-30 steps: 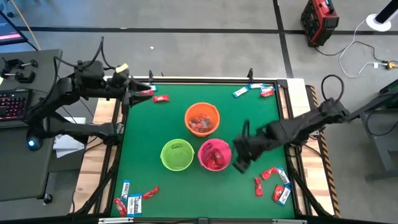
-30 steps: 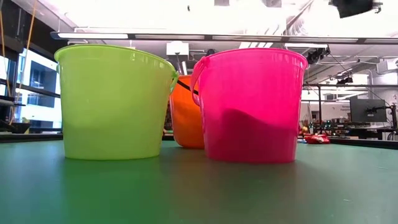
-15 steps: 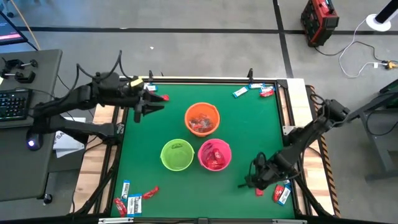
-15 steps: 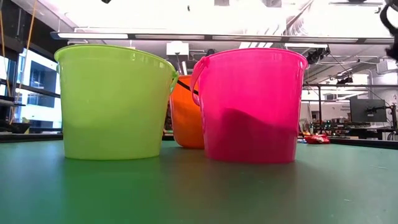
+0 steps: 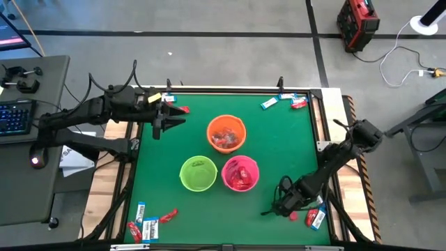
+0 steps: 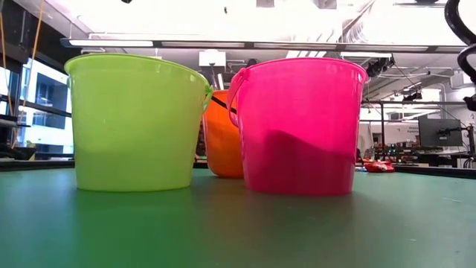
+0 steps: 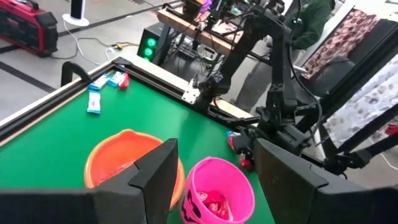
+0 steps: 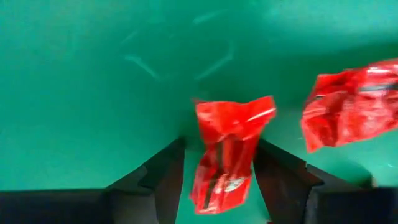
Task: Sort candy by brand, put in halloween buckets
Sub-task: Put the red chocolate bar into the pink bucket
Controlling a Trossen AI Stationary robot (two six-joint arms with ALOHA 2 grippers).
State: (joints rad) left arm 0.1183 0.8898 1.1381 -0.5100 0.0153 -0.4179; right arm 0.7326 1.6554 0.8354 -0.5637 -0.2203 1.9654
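straddling a red candy (image 8: pixel 229 149), the right gripper (image 5: pixel 284 207) sits low over the tabletop (image 5: pixel 279 150) near its front right corner, where a small cluster of red and blue-and-white wrappers lies. in the right wrist view the candy rests flat on the green surface between the two dark fingers (image 8: pixel 163 177), with visible gaps on both sides; the jaws stand partly apart and grip nothing yet. the wrapper's long axis runs roughly along the fingers, out ahead of the gripper rather than across the gap, so closing should pinch it across its narrow width. a second red candy (image 8: pixel 351 109) lies just beside the first, clear of the jaws.

the pink bucket (image 5: pixel 240 173) is the nearest bucket to this gripper, standing toward the table centre, and already holds red wrappers; it is judged the likely destination. the green bucket (image 5: pixel 198 173) stands touching or almost touching it on the side away from the right arm, and the orange bucket (image 5: pixel 226 134) sits behind both.

the left gripper (image 5: pixel 167 118) hovers near the back left corner, jaws apart and empty, well apart from the front right cluster. the right arm is the nearer one for this pick.
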